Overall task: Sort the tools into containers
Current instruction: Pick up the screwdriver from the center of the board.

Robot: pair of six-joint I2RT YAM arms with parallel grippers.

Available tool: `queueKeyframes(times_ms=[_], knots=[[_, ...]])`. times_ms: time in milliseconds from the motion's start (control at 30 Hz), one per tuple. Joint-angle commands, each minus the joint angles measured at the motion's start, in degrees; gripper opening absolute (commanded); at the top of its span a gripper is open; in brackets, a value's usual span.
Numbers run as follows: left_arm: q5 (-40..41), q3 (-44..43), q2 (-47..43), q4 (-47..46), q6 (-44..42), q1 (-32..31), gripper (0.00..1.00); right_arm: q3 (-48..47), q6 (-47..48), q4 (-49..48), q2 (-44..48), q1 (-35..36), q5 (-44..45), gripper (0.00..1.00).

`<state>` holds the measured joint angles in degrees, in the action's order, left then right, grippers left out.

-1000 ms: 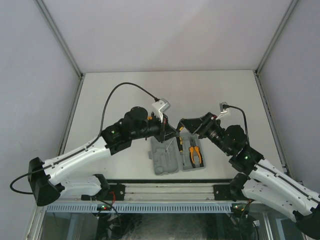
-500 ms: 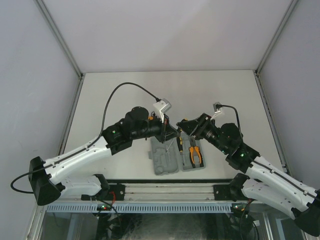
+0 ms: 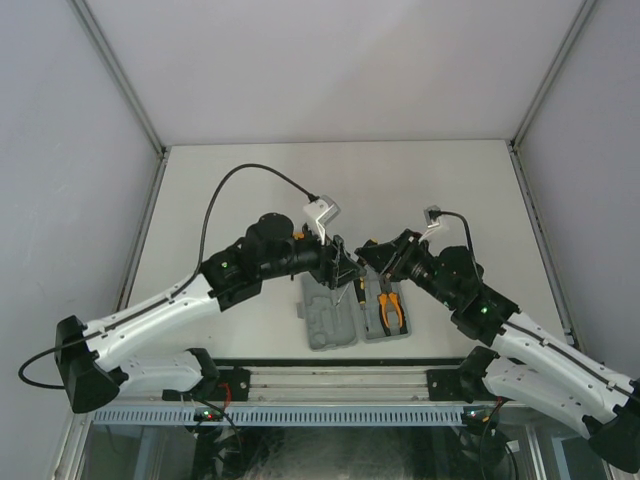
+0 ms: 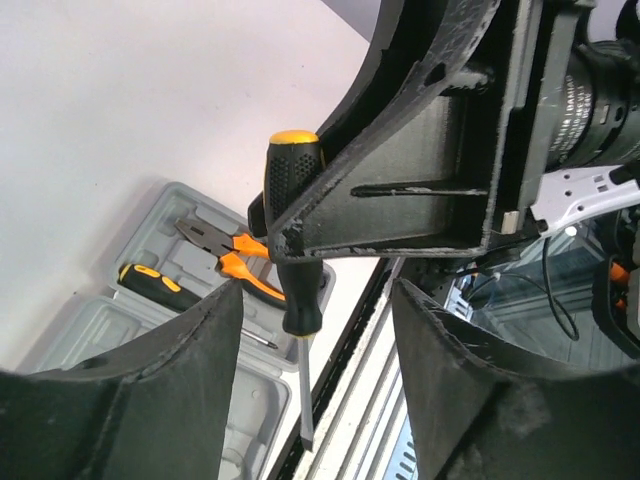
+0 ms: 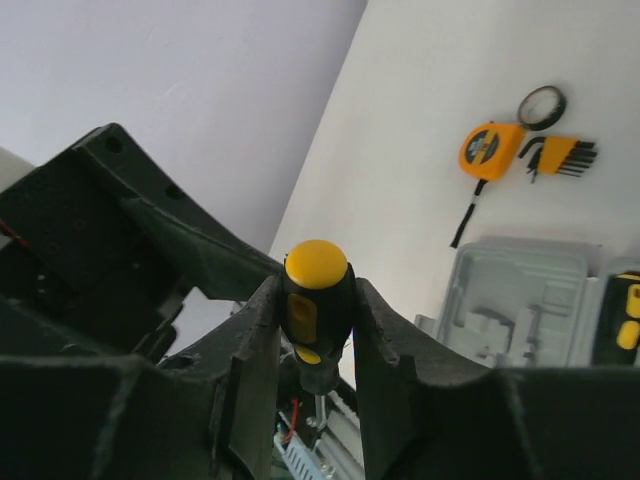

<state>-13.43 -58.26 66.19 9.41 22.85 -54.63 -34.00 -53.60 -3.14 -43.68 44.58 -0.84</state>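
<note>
Newly opened, the left gripper [image 3: 343, 265] hangs over the flat grey plastic case [image 3: 328, 335]; left wrist: its fingers [image 4: 170, 400] stand clear of a black-and-yellow screwdriver [image 4: 297, 230], with orange-handled pliers [image 4: 228, 258] and a twin screwdriver [image 4: 160, 285] stowed below; right wrist: the right gripper [image 5: 316, 292] clenches it, while the round orange tape measure [image 5: 485, 150], black-orange hex key set [image 5: 560, 157] and black ring [image 5: 541, 106] lie unsorted beyond.

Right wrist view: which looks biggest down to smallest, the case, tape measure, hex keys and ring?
1. Case, though it sits nearer the camera.
2. Tape measure and hex keys, about alike.
3. Ring, smallest.
</note>
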Motion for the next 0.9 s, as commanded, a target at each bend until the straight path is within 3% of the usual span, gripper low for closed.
queueKeyframes(times_ms=[0,100,233,533,700,867], knots=[[1.21,-1.27,-3.35,-2.53,-0.63,-0.3,0.66,-2.42,4.53,0.97,2.72,-0.5,6.73,0.0],[1.84,-0.97,-4.87,-1.94,-0.16,-0.22,0.66,-2.48,8.49,0.98,4.18,-0.62,11.19,0.0],[3.46,0.43,-7.76,-1.47,1.54,0.69,0.66,-2.45,19.65,-4.29,5.08,-0.72,10.08,0.0],[7.04,2.19,-14.81,2.29,5.73,6.24,0.68,-2.0,53.52,-15.59,4.53,0.04,-9.13,0.0],[11.14,3.12,-18.14,4.66,6.53,8.11,0.74,-1.99,71.47,-15.13,4.39,0.75,-23.9,0.0],[10.54,1.18,-17.86,6.34,7.26,8.9,0.76,-2.48,91.07,-9.8,3.79,4.24,-28.9,0.0]])
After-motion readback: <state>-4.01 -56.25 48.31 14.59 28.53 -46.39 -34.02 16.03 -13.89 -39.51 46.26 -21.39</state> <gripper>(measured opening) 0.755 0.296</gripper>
